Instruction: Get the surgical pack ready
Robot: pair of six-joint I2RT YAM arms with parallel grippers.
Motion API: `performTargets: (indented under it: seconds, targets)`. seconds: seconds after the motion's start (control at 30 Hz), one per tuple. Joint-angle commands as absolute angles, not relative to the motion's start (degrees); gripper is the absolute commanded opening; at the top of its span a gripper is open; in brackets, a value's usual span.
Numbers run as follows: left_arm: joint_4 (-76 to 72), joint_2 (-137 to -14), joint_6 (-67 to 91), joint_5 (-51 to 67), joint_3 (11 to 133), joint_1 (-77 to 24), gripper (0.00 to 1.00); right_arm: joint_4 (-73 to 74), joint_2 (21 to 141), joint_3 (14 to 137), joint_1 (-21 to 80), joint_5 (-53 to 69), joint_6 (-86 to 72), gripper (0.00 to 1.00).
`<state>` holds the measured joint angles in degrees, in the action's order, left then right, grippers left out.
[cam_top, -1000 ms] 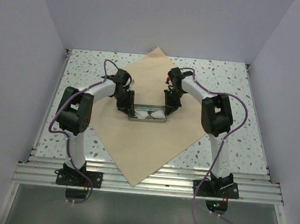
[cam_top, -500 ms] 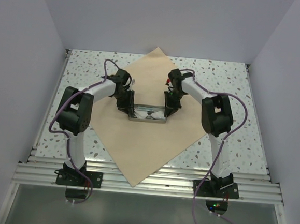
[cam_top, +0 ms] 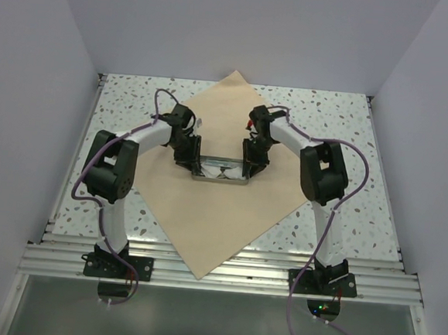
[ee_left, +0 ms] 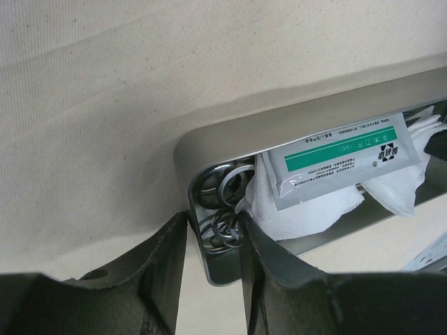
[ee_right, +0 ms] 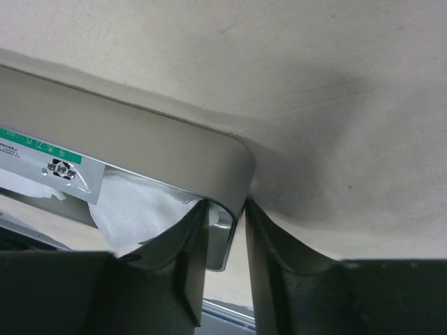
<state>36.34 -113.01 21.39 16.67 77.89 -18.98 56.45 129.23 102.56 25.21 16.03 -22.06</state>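
The tan wrap sheet [cam_top: 220, 221] lies flat as a diamond on the table. At its middle sits the steel tray [cam_top: 221, 180]. The tray holds ring-handled steel instruments [ee_left: 227, 192], white gauze [ee_left: 314, 209] and a white packet with a green stripe [ee_left: 342, 157]. My left gripper [cam_top: 187, 158] [ee_left: 213, 237] straddles the tray's left end wall, one finger outside and one inside by the rings, part open. My right gripper [cam_top: 252, 160] [ee_right: 227, 216] straddles the right end wall [ee_right: 234, 174], its inner finger against the gauze [ee_right: 140, 202], open with a thin gap beside the wall.
The speckled white tabletop [cam_top: 128, 98] shows around the sheet, with side walls close on the left, right and back. An aluminium rail frame [cam_top: 216, 272] runs along the near edge at the arm bases. The sheet's near corner overhangs that rail.
The right wrist has shifted slightly left toward the tray's end. The tray, the sheet and the left arm stay where they were.
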Motion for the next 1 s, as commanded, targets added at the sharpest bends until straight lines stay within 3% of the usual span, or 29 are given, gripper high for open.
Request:
performTargets:
  seconds: [0.0,0.17,0.27,0.37,0.57,0.7,0.8,0.97]
  targets:
    - [35.7,-113.3,19.6,16.3,77.4,-18.5,0.39,56.4,126.2,102.7,26.5,17.9,-23.0,0.34]
    - [36.7,-111.6,18.8,14.8,78.0,-16.7,0.44,61.1,124.8,106.9,26.4,11.1,-20.1,0.62]
    - [36.2,-109.1,18.7,13.8,78.0,-14.8,0.49,63.6,121.6,107.9,25.9,5.5,-18.4,0.87]
    - [37.4,-106.5,18.5,12.8,78.9,-12.7,0.50,67.2,117.9,108.7,25.8,0.6,-16.8,0.99]
    - [38.3,-97.9,18.5,12.4,76.3,-11.2,0.52,65.9,103.5,96.6,28.1,-0.1,-15.8,0.99]
    - [34.2,-93.8,20.3,21.5,70.6,-11.3,0.54,62.2,92.7,86.7,32.3,2.8,-15.7,0.99]
    - [34.6,-90.5,22.5,21.4,68.4,-11.9,0.52,63.1,87.6,82.3,34.4,7.2,-15.6,0.99]
    - [37.5,-81.2,25.1,12.5,65.2,-11.8,0.53,56.8,81.6,74.9,49.7,9.5,-18.2,0.95]
